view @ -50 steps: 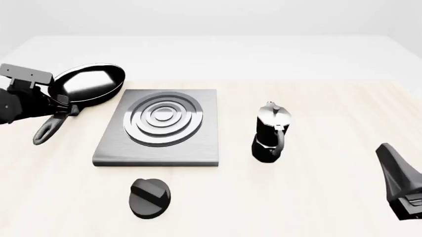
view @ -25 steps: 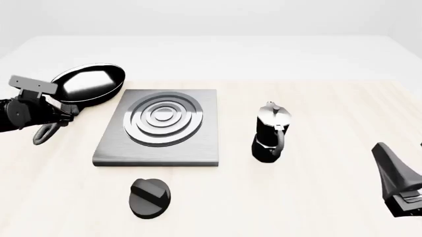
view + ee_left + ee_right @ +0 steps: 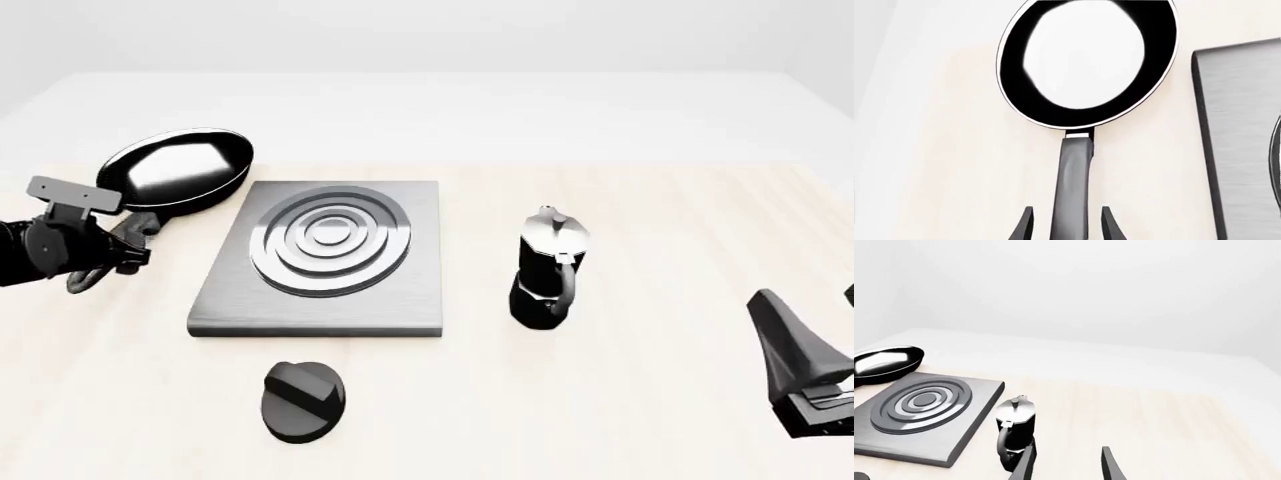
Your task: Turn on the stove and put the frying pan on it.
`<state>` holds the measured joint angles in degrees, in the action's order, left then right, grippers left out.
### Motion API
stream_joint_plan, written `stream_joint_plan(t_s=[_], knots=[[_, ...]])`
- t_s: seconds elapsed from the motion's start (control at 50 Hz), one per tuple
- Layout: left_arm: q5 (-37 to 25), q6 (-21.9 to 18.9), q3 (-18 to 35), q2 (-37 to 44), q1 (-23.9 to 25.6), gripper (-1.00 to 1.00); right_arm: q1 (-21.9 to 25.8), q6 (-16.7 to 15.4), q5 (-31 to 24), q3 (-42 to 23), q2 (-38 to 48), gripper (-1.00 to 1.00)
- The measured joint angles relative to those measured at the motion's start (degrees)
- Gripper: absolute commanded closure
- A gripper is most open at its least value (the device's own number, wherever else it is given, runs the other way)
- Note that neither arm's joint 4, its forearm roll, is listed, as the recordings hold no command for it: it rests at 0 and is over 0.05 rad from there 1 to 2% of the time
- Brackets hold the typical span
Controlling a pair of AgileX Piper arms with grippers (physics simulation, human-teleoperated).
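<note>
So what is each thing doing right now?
frying pan: on the table left of the stove, not lifted.
stove: nothing on it.
knob: untouched, in front of the stove.
moka pot: upright.
left gripper: open, straddling the pan's handle.
right gripper: open, holding nothing.

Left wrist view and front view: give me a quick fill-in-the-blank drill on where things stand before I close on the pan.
1. The left end effector is open, its fingers on either side of the pan's ____.
2. The pan sits on the table, to the ____ of the stove in the front view.
3. Between the stove and the right end effector stands the ____.
4. The knob lies on the table just ____ the stove, on the arms' side.

Missing words: handle; left; moka pot; in front of
</note>
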<state>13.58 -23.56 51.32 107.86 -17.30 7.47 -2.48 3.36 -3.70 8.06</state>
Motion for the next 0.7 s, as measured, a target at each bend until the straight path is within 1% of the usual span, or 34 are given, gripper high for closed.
stream_joint_plan(t_s=[0.34, 0.36, 0.7], knots=[[1.8, -0.3, -0.9, 2.2, -0.4, -1.00, 0.1, 0.0, 1.0, 0.2, 0.9, -1.00], [1.9, -0.3, -1.0, 2.2, -0.4, 1.00, 0.1, 0.1, 1.1, 0.3, 0.9, -1.00], [1.9, 0.2, -2.6, 0.6, 0.3, 1.00, 0.4, 0.0, 1.3, 0.1, 1.3, -1.00]])
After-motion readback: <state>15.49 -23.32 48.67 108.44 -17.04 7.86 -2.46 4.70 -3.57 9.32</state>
